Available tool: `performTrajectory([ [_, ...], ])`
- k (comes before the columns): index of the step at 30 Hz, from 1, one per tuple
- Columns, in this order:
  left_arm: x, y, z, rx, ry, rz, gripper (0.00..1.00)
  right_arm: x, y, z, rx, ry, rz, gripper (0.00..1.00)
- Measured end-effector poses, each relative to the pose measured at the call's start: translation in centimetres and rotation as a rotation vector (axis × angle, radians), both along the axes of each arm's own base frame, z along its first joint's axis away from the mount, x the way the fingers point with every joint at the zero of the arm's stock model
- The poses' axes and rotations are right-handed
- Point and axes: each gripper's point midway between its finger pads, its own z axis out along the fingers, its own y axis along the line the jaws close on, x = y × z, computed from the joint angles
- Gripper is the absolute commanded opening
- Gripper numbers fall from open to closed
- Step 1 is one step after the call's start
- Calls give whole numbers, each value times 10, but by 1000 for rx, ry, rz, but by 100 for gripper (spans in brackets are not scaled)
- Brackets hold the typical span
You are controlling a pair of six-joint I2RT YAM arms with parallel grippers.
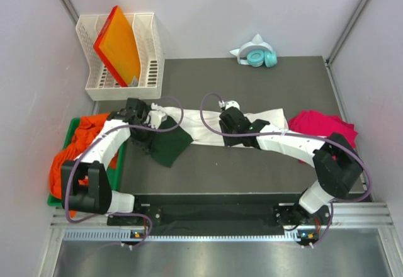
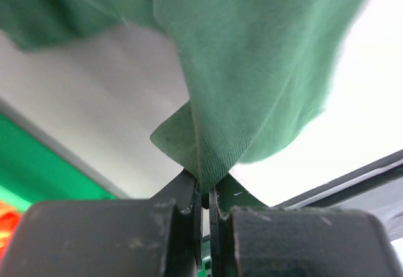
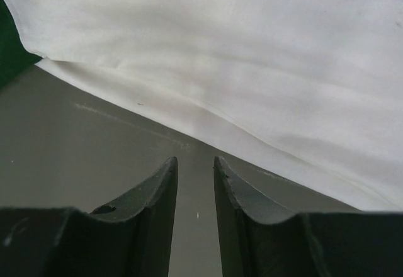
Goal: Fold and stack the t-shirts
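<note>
One white shirt spread on a dark grey table (image 1: 252, 163): green sleeve gripped, white body lying flat.

Left pincer (image 2: 206, 196) pressed together on a fold of the white t-shirt's dark green sleeve, cloth rising from the fingertips and draping ahead of them. Right pincer (image 3: 195, 170) a little spread, nothing between the fingers, over bare table, with the edge of the long white cotton t-shirt (image 3: 252, 69) just ahead and a green corner off to its left. Well to the right of that pincer, a crumpled magenta t-shirt (image 1: 322, 126). Left of the left pincer, a heap of orange cloth (image 1: 82, 141) in a green plastic bin (image 1: 119, 163). Beyond both, a white slotted plastic rack (image 1: 151, 50) holding an orange flat folder (image 1: 118, 44), and teal cat-ear headphones (image 1: 258, 56).
</note>
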Motion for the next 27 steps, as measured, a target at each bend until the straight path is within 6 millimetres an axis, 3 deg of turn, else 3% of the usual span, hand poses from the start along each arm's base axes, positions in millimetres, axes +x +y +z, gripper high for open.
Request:
performTrajectory([
  [5, 29, -13, 40, -66, -94, 5, 0, 1, 3, -2, 1, 8, 6, 30],
  [9, 45, -20, 56, -101, -126, 14, 0, 3, 6, 1, 13, 0, 9, 30],
  [18, 72, -27, 37, -120, -61, 64, 0, 4, 7, 2, 19, -5, 9, 30],
  [23, 105, -32, 27, -132, -68, 99, 0, 3, 7, 2, 20, -6, 8, 30],
  [27, 131, -35, 31, -139, -95, 120, 0, 1, 4, -1, 14, 1, 7, 30],
])
